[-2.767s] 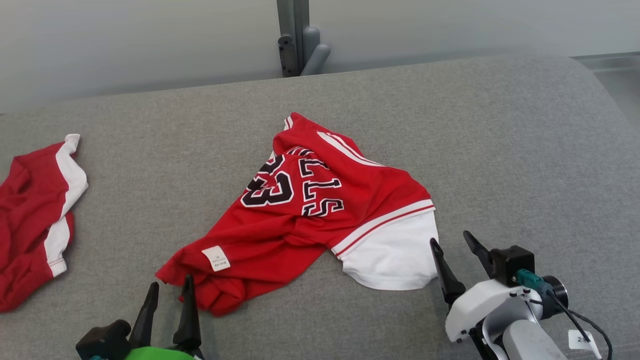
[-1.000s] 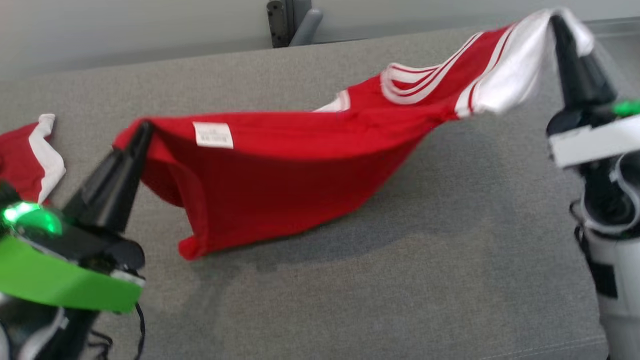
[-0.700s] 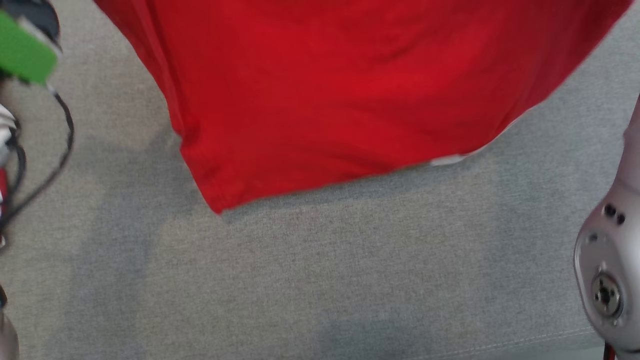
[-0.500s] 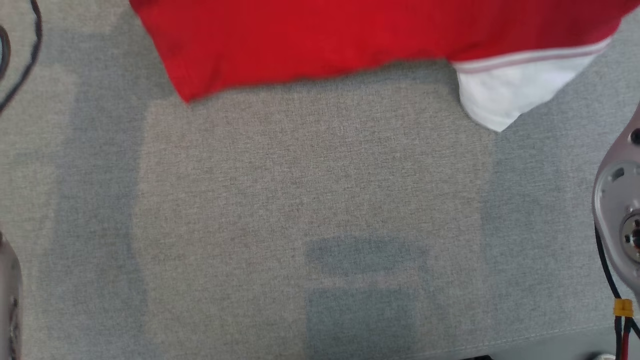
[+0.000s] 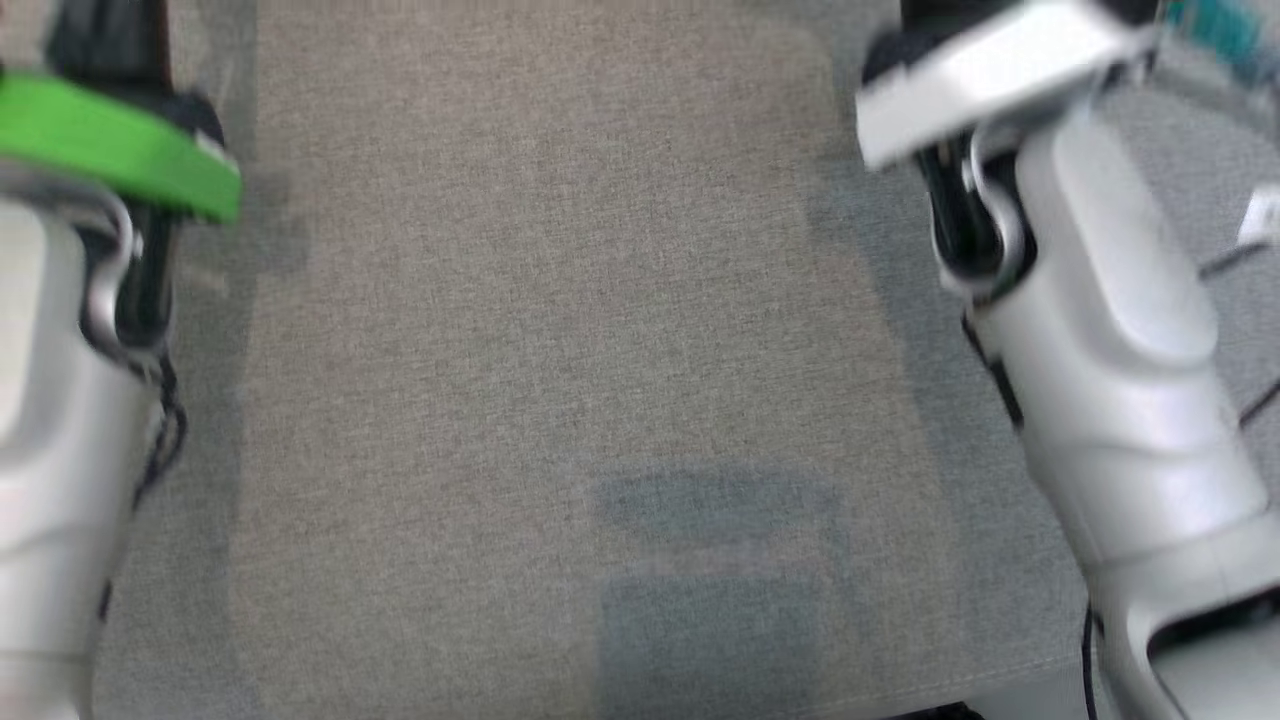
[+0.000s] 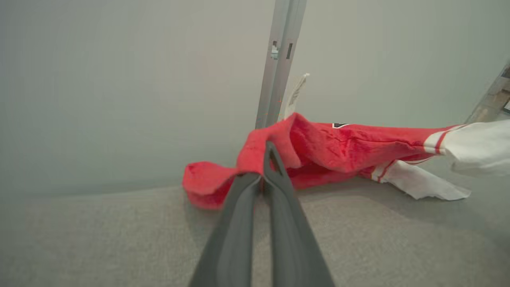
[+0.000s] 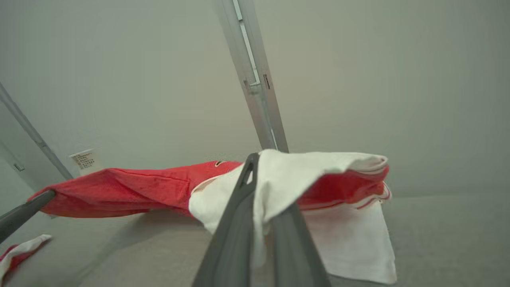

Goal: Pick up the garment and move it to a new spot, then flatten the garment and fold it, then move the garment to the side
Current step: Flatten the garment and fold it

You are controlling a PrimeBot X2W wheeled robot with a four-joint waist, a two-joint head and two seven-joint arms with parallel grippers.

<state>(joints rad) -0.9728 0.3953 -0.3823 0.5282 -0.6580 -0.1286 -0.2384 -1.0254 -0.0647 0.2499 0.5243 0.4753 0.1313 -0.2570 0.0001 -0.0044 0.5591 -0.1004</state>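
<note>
1. Head view: motion blur smears the left forearm and right forearm. Soft, even light leaves pale grey shadows on the cushion between them.
2. Left wrist view: diffuse light, no glare. The garment is crisp just beyond the left gripper, but its white end far to the right is blurred.
3. Right wrist view: the right gripper is in soft focus near the lens. A dim shadow lies under the cloth to its left.

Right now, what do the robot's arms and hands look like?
The left forearm and right forearm are smooth pale grey shells. The left wrist carries a bright green band; the right a pale plate and teal connector. Thin black cables run alongside. The left hand and right hand each have two long, tapering dark fingers.
</note>
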